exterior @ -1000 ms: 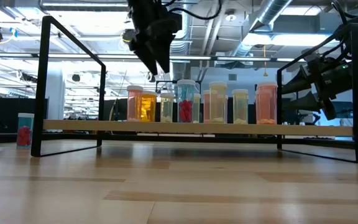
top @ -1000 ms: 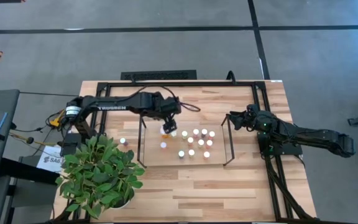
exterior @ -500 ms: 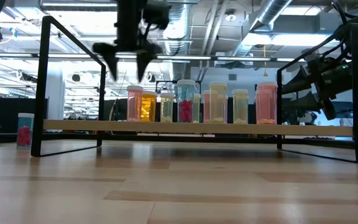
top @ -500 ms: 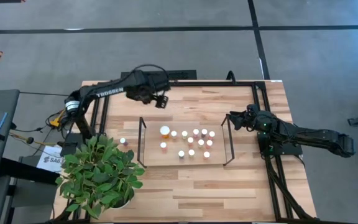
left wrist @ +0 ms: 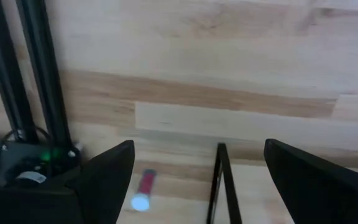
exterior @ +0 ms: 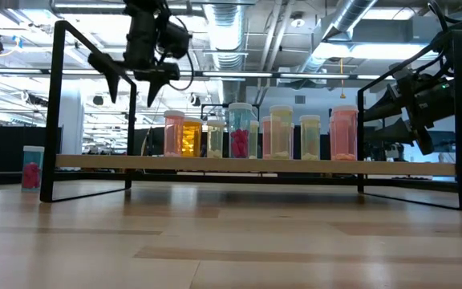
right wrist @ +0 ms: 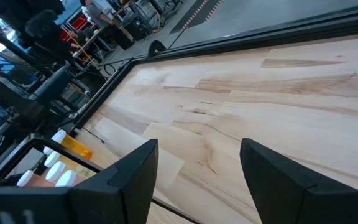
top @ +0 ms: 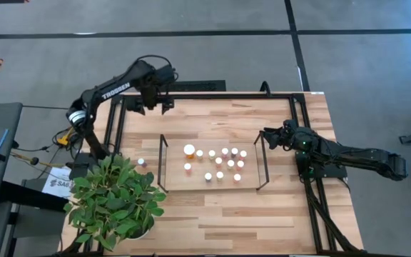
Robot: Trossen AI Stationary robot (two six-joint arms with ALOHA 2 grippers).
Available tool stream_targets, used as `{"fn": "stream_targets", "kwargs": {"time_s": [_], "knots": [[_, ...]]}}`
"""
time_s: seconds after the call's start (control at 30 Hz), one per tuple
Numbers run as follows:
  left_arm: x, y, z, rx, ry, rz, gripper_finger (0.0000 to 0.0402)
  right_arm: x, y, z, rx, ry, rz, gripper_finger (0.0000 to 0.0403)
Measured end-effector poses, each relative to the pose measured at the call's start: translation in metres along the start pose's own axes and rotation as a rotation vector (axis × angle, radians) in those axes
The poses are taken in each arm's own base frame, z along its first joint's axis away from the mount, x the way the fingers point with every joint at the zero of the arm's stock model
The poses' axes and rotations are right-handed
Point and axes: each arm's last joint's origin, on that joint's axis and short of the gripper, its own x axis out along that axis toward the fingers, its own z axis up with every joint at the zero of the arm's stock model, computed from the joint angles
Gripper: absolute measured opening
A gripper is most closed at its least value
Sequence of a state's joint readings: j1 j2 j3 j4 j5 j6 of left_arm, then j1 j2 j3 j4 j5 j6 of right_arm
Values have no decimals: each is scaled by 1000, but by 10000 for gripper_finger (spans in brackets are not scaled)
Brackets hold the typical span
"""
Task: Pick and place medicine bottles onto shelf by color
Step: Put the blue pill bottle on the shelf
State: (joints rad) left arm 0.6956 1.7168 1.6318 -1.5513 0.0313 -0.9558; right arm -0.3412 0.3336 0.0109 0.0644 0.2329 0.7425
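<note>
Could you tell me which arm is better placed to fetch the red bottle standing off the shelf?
Left. The red bottle stands beyond the shelf's left end, on the left arm's side, and the left pincer is open. The right pincer waits past the shelf's far end.

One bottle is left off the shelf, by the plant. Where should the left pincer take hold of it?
Grip the lone red bottle around its body just under the white cap, coming straight down. It stands upright, apart from the shelf; the plant crowds its near side. The left pincer hangs open.
</note>
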Motion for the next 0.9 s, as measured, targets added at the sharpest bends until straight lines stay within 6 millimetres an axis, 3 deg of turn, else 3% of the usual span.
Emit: {"fn": "stream_targets", "kwargs": {"time_s": [0.23,0.33,0.73,0.9], "knots": [[-20,3,-34,-20,-153,20,313,0,0,0,0,0,0,249],[-15,9,-50,-54,-205,42,301,0,0,0,0,0,0,249],[68,55,-90,-341,-57,-109,298,0,0,0,0,0,0,249],[89,70,-102,-468,-15,-149,300,0,0,0,0,0,0,249]]}}
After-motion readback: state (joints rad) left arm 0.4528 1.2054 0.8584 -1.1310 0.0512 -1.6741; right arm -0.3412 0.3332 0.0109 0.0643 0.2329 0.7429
